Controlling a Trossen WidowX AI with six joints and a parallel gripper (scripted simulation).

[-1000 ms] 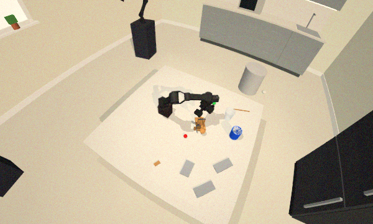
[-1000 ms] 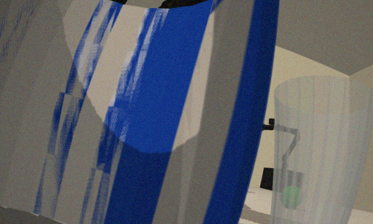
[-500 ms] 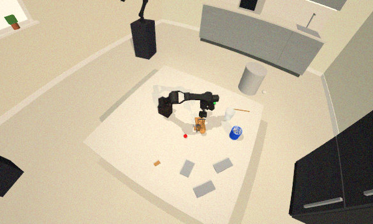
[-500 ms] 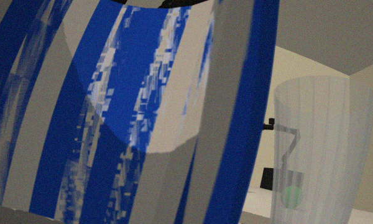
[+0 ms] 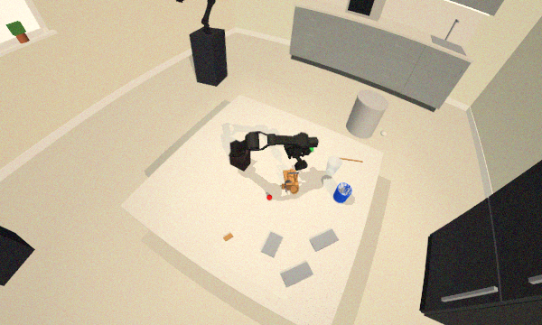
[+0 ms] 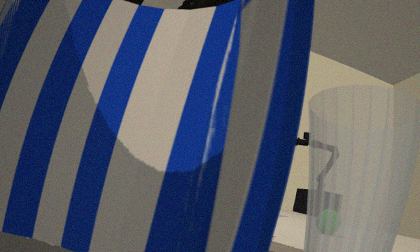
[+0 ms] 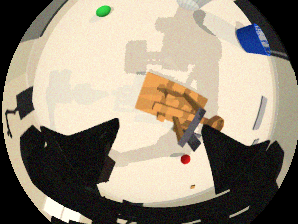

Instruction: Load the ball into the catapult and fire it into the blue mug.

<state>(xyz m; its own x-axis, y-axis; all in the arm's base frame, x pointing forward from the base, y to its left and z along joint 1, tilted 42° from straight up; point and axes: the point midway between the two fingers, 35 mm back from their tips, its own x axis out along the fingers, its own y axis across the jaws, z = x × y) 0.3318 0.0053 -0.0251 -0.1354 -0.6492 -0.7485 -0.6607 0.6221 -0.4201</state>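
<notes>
- Below and left of the orange catapult, as seen from above, a small orange block [image 5: 228, 236] [image 7: 192, 186] is noted on the pale table top [image 5: 185, 199].
- Red ball [image 5: 269, 197] [image 7: 185, 159]: found on the table near the catapult, at its lower left, apart from it.
- First flat grey rectangular slab [image 5: 272, 244]: located below the catapult.
- Orange catapult with dark grey parts and a round cup [image 5: 291, 181] [image 7: 172, 97]: no ball is seen loaded.
- Black parallel-jaw gripper [image 5: 298, 159] [image 7: 161, 125]: held above the catapult, fingers spread wide, nothing grasped.
- Green ball [image 5: 312, 149] [image 6: 328, 221] [image 7: 103, 11]: seen above and right of the catapult, on the table.
- Translucent, ribbed, tapered tumbler [image 5: 333, 165] [image 6: 364, 157] [image 7: 188, 4]: placed right of the catapult.
- Blue-and-white striped mug [image 5: 342, 192] [image 6: 143, 122] [image 7: 252, 39]: positioned right of the catapult, slightly lower.
</notes>
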